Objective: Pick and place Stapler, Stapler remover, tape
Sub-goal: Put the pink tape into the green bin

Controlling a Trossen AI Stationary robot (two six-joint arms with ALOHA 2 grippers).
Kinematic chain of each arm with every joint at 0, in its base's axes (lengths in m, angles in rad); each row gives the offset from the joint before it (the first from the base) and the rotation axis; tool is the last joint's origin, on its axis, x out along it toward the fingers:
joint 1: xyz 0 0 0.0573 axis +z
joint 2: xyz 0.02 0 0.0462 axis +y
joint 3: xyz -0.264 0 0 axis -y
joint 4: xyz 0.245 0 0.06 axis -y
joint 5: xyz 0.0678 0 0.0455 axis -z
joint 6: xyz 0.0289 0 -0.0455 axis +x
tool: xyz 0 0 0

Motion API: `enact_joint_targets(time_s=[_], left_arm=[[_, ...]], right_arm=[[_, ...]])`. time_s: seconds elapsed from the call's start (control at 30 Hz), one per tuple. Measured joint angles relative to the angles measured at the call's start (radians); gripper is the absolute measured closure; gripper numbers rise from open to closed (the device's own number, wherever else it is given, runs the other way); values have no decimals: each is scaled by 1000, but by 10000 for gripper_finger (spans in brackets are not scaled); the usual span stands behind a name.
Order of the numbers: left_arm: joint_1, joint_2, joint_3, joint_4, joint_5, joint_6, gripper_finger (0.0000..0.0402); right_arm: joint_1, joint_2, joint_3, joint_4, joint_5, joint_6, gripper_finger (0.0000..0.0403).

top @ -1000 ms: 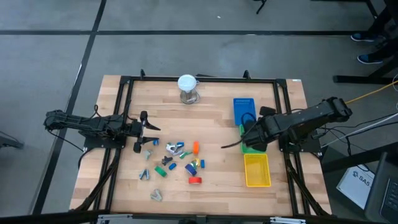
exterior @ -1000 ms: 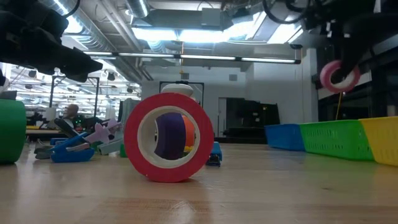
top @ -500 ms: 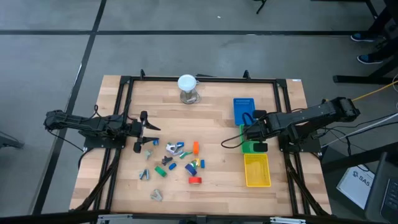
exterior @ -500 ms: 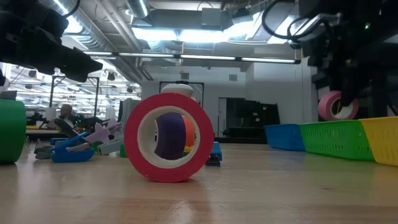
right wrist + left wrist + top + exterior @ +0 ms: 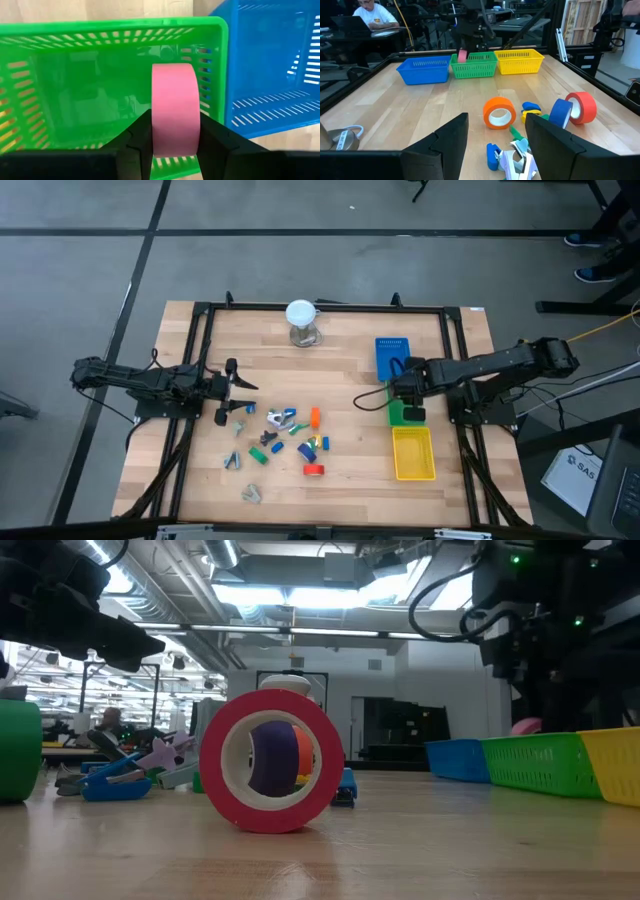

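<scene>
1. The right arm reaches in from the table's right edge, stretched nearly flat, its right gripper [image 5: 398, 387] low over the green basket [image 5: 403, 416], which sits between the blue basket [image 5: 391, 352] and the yellow basket [image 5: 413, 454].
2. Its jaws are clamped on a pink tape roll [image 5: 175, 107], held upright on edge between the two dark fingers [image 5: 139, 140], above the basket's open top.
3. The left arm waits at the table's left side, its left gripper [image 5: 236, 403] pointing toward the pile, jaws half open and holding nothing.
4. A second ago the right gripper carried the pink roll higher above the green basket; it has since come down, so that in the low view only the roll's top [image 5: 527, 726] shows above the basket's rim.
5. The baskets are plastic with slotted, lattice-like walls; the table [image 5: 350, 480] is pale wood planking.
6. The remaining tape rolls lie in the pile: a red roll [image 5: 582, 106] and an orange roll [image 5: 499, 112], both thick rings with pale cores, with a blue roll [image 5: 561, 112] leaning against the red one.
</scene>
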Motion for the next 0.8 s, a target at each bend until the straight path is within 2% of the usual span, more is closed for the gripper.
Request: enact_joint_targets(time_s=[0.57, 0.8], left_arm=[[0, 0, 0, 0, 0, 0, 205], [0, 0, 0, 0, 0, 0, 205]], right_arm=[[-32, 45, 0, 0, 0, 0, 286], [-38, 45, 0, -1, 0, 0, 258]])
